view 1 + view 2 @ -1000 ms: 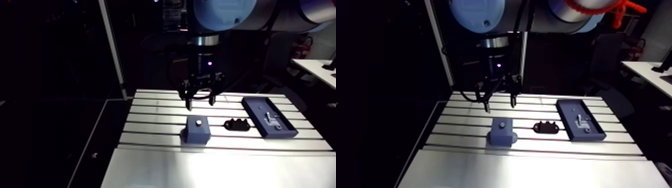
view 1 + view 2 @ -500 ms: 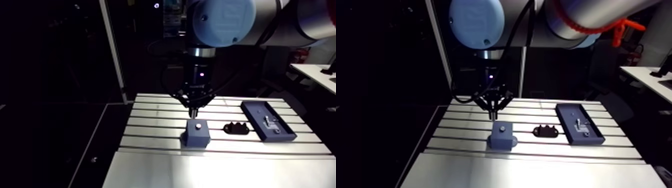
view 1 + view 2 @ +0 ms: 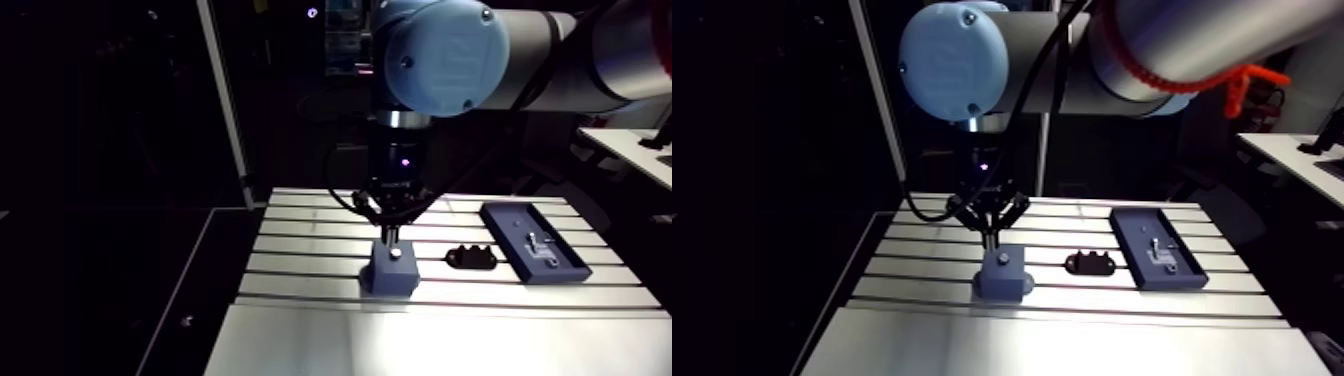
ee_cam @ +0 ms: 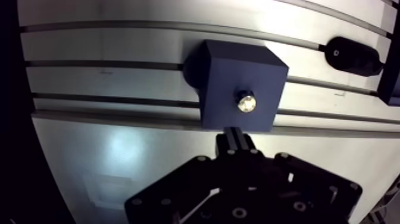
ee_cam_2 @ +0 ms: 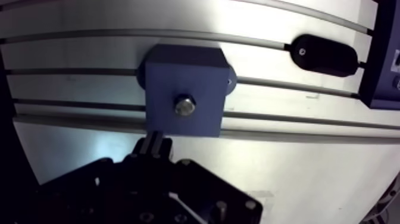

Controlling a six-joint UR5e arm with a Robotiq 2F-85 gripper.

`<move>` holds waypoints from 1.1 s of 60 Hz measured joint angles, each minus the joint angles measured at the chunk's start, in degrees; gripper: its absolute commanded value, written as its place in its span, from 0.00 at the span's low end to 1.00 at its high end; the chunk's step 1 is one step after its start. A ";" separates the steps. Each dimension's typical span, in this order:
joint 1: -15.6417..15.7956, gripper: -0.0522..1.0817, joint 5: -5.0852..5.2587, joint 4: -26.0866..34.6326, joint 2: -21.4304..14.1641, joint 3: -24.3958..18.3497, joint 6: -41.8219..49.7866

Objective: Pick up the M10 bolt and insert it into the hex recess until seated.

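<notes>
Bolt (image 4: pixel 246 102) stands in the top face of the block (image 4: pixel 223 68), bright end up; how deep it sits cannot be read. Block rests on the counter (image 4: pixel 107 80), nearer its left edge than its right. Jaws together, empty, tips at the block's edge, just short of the bolt.

Judgement: steel, stiff, dense for its size, smooth and slippery. Take it across opposite flats or the shank, squarely; a skewed pinch would likely twist it.

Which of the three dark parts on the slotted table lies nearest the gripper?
The blue block with the bolt in its top, just ahead of the gripper; the black piece and tray lie farther off.
</notes>
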 measured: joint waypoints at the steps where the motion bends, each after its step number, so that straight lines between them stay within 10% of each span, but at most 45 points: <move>1: -0.02 0.99 -0.04 -0.18 0.00 0.09 -0.02; 66: -0.75 1.00 -0.41 -6.59 0.01 3.56 -0.09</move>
